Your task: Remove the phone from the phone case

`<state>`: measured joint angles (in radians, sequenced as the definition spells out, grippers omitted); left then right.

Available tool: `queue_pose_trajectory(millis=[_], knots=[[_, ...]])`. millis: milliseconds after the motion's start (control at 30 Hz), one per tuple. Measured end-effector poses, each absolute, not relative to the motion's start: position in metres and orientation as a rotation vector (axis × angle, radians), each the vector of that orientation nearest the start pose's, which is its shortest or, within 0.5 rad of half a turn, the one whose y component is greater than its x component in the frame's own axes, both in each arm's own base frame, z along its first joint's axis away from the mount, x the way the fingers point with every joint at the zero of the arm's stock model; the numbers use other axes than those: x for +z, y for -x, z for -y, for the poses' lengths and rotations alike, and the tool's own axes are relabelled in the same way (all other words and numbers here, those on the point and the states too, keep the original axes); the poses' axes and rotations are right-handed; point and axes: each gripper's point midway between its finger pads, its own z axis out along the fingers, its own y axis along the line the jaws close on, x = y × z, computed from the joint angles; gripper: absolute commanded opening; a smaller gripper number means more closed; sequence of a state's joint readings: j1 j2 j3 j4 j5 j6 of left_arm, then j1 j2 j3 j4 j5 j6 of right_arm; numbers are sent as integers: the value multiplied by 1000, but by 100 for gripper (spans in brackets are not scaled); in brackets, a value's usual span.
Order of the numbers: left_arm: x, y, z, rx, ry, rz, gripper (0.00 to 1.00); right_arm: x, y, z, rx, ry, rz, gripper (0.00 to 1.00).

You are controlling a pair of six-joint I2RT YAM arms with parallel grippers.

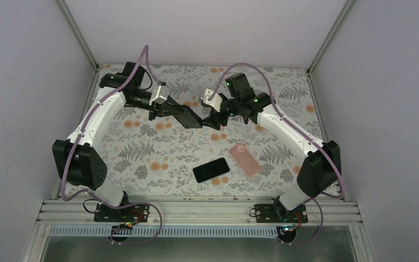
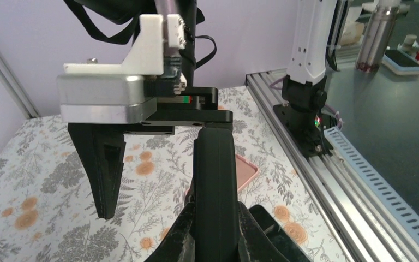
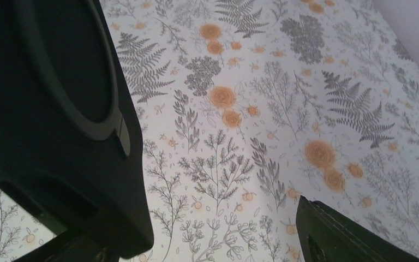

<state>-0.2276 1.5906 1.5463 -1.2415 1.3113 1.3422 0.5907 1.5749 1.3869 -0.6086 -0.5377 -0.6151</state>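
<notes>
Flat black thing in my left jaws over the table, my two jaws meeting in the air.

The fern-and-orange-flower patterned table (image 1: 142,153) carries a phone and a phone case near its front edge, while my white left arm (image 1: 95,117) and white right arm (image 1: 286,128) reach inward over the back half. My left jaws (image 1: 192,120) are nearly closed, pinched on a flat black thing held up beside my right jaws (image 2: 161,207), which stand wide apart and hold nothing. The empty pink rounded-rectangle phone case (image 1: 245,159) lies flat, and the black rectangular phone (image 1: 211,170) lies flat just beside it on its left; whether they touch I cannot tell.
</notes>
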Motion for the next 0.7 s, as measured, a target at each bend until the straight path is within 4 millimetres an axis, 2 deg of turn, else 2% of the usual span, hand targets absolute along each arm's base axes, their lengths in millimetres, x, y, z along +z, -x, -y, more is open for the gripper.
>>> queue_pose_trajectory(millis=[233, 433, 567, 700], knots=[[321, -258, 225, -1233, -1465, -1261, 2, 254, -294, -331, 658, 1533, -1677, 82], [326, -255, 222, -1284, -1420, -1277, 2, 265, -287, -343, 713, 1548, -1701, 81], [327, -254, 220, -1296, -1409, -1303, 2, 259, -282, -352, 781, 1560, -1733, 70], [320, -254, 218, -1277, -1427, -1358, 2, 244, -274, -362, 854, 1589, -1764, 43]])
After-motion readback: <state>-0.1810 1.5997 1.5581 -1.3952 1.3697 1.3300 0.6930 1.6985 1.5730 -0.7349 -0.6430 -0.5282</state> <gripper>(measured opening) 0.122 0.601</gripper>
